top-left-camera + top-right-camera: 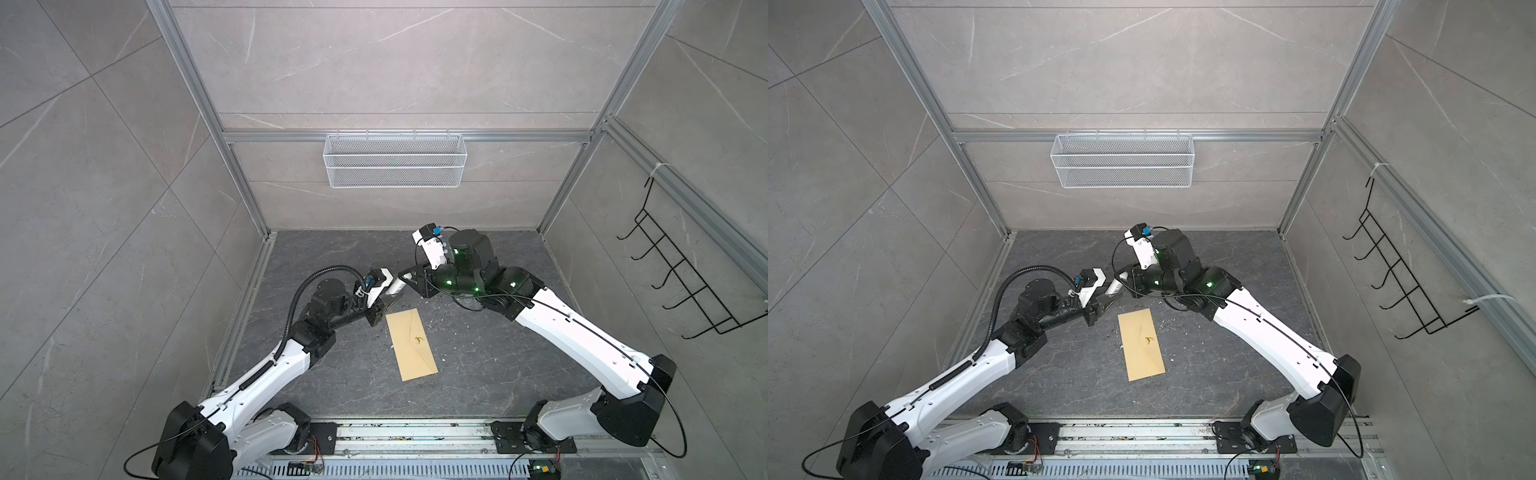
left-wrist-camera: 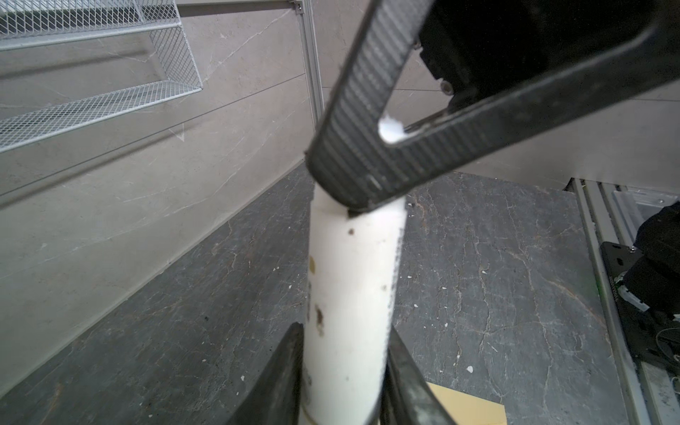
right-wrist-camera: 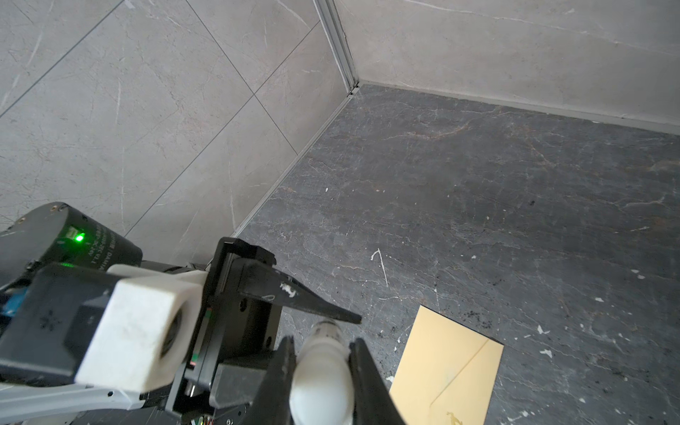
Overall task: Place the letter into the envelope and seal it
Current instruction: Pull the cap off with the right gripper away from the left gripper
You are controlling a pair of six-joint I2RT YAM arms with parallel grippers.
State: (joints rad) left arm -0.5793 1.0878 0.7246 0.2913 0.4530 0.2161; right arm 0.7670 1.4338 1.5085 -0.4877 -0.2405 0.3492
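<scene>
table [image 1: 478,374]: dark veined stone flecked with pale crumbs; the arm bases and a rail cover its near edge.
wire basket [image 1: 395,160]: white mesh hung on the back wall; cut off at the frame edge in the left wrist view.
hook rack [image 1: 685,286]: black wire on the right wall, seen only in both top views.
envelope [image 1: 411,346]: tan, flat near the middle of the table, slightly askew, flap folded flat; whether the flap is stuck cannot be told. The right wrist view cuts off its lower part.
letter: shows in no view; whether it lies inside the envelope cannot be told.
left gripper [image 2: 345,327]: narrow, fingers pressed against both sides of the glue stick [image 2: 353,276]; largely hidden under its wrist camera in both top views.
right gripper [image 3: 323,340]: narrow, clamped on the stick's other end; one finger covers that end in the left wrist view.
glue stick, position: white cylinder held in the air between the two grippers, just beyond the envelope's far end; only a sliver shows in both top views.
smear [image 1: 417,340]: small yellowish mark on the envelope, too small to identify.
</scene>
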